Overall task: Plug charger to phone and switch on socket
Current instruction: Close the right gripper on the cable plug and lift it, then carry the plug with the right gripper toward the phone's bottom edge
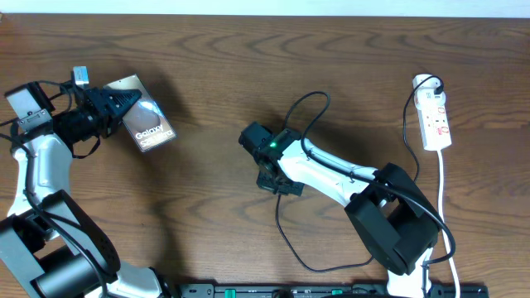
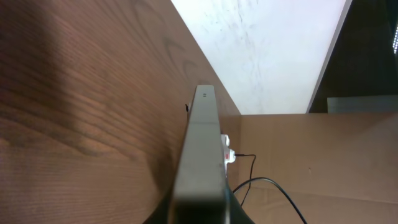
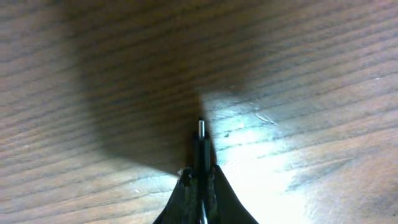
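The phone (image 1: 146, 122), brownish-grey with white "Galaxy" lettering, is held off the table at the far left by my left gripper (image 1: 112, 103), which is shut on it. In the left wrist view the phone (image 2: 202, 162) shows edge-on between the fingers. My right gripper (image 1: 267, 170) at the table's middle is shut on the charger's plug tip (image 3: 201, 146), which sticks out forward above the wood. The thin black charger cable (image 1: 310, 112) loops from there to the white adapter (image 1: 425, 84) plugged in the socket (image 1: 435, 120), a white power strip at the far right.
The socket's white cord (image 1: 445, 199) runs down the right side toward the front edge. The charger cable (image 1: 315, 266) also loops on the table in front of the right arm. A white panel (image 2: 323, 155) stands beyond the table's far edge.
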`<state>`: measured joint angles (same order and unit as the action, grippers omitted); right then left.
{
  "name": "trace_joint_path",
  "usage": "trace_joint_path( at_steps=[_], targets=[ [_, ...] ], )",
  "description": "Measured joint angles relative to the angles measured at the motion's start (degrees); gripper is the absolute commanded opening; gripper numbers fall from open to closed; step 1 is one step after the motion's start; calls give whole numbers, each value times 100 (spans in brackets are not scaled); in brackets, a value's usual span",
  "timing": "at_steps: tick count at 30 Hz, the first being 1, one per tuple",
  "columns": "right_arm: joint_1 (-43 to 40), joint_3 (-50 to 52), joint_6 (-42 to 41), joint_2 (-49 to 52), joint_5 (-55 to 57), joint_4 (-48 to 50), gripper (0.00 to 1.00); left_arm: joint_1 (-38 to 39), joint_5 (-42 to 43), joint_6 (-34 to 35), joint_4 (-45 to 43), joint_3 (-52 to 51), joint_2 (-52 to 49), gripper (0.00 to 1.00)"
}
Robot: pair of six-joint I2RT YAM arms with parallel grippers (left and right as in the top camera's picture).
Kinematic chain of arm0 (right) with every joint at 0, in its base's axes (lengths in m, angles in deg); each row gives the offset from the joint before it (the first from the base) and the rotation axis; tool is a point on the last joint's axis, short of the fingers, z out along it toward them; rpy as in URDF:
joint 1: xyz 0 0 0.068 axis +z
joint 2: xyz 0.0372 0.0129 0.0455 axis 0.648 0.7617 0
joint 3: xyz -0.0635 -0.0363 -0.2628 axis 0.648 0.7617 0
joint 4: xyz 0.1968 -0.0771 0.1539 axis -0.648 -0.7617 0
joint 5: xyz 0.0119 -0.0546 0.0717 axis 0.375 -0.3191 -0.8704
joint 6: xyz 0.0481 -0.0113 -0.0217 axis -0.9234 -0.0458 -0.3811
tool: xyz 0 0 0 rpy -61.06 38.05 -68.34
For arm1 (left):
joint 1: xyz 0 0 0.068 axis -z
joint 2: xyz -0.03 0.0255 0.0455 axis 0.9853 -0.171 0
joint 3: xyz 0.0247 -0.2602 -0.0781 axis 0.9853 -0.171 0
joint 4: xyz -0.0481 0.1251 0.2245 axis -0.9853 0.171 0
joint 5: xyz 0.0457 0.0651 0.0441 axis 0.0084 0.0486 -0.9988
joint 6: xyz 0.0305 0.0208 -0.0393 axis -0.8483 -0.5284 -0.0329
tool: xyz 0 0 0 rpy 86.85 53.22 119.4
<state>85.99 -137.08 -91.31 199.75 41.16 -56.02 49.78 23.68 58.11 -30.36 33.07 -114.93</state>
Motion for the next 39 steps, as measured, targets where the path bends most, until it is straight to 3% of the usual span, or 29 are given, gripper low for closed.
trace_joint_path(
  at_steps=[5, 10, 19, 24, 32, 39],
  targets=[
    [-144, 0, 634, 0, -487, 721, 1, 0, 0, 0, 0, 0, 0, 7],
    [-579, -13, 1657, 13, -1668, 1775, 1, 0, 0, 0, 4, 0, 0, 7],
    [-1432, -20, 3956, 52, -5556, 4227, 1, 0, 0, 0, 15, 0, 0, 8],
    [-1648, -22, 4754, 52, -7093, 4994, 1, 4, 0, 0, 22, 0, 0, 8],
    [-1683, -22, 5471, 52, -8015, 5372, 1, 188, 68, 2, -70, 0, 0, 8],
    [-1690, -22, 5198, 81, -7978, 6085, 1, 435, 590, 243, -1222, -11, 0, 7]
  ],
)
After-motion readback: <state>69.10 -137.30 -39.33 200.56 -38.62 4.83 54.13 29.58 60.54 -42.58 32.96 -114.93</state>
